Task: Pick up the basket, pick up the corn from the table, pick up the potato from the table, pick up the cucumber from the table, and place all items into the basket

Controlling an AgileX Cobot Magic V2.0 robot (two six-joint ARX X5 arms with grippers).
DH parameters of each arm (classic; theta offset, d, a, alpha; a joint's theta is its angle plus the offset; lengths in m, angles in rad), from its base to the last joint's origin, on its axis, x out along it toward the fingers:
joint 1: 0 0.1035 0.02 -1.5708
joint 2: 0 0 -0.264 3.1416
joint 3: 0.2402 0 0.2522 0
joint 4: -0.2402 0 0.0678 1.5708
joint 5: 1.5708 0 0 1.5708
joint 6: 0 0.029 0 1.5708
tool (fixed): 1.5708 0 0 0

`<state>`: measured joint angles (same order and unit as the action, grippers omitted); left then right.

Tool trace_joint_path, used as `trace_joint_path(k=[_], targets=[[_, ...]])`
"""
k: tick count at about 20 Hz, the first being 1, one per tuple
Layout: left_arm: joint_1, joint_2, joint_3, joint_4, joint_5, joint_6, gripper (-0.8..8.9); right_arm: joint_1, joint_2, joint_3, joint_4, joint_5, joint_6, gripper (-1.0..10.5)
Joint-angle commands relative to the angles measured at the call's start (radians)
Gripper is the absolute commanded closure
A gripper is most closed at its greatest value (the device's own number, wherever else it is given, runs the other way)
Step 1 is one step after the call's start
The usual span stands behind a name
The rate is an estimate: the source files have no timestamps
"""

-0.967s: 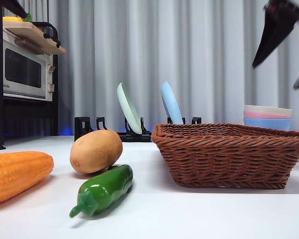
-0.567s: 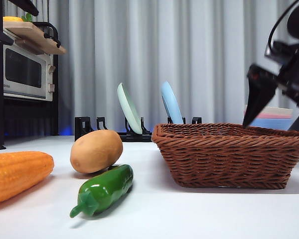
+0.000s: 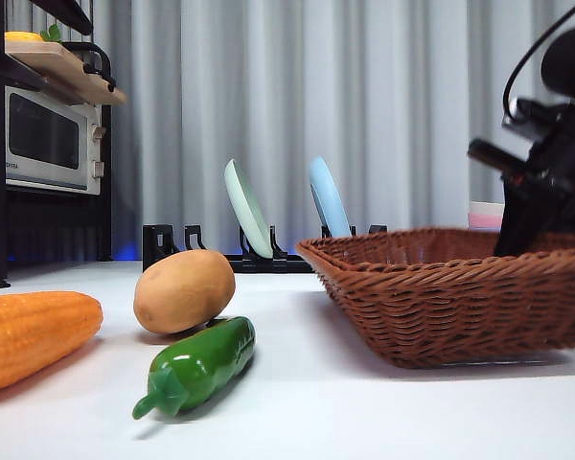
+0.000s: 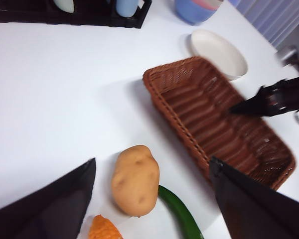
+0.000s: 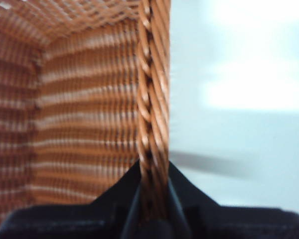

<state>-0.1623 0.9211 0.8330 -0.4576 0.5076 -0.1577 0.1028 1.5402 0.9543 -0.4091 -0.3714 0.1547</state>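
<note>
While our right gripper (image 5: 153,172) pinches the braided rim of the basket (image 3: 441,287), tilting it, potato (image 3: 184,291), cucumber (image 3: 196,365) and corn (image 3: 34,335) lie beside the basket; our left gripper (image 4: 152,191) hovers wide apart above them.

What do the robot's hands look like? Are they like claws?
A bit like claws. Each gripper is black, with two flat pointed jaws. The left gripper shows broad, dark, wedge-shaped jaws. The right gripper is black too, with narrow tips. In the front view its arm is dark and blocky, with a thin black cable looping above it. No markings can be seen.
</note>
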Motion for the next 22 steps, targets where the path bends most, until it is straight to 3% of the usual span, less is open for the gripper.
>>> trace_joint_path(k=[1,8,14,22], targets=[[-0.042,0.024,0.005,0.027,-0.062,0.002,3.02,-0.004,-0.093,0.000,0.009,0.004,0.014,9.6],[-0.215,0.297,0.126,-0.079,-0.264,0.108,3.02,-0.004,-0.373,0.000,-0.050,0.006,0.022,9.6],[-0.335,0.555,0.228,-0.084,-0.384,0.127,3.02,-0.004,-0.486,0.000,-0.116,0.007,0.021,9.6],[-0.369,0.722,0.228,-0.008,-0.401,0.134,3.14,-0.004,-0.491,0.000,-0.126,0.007,0.021,9.6]])
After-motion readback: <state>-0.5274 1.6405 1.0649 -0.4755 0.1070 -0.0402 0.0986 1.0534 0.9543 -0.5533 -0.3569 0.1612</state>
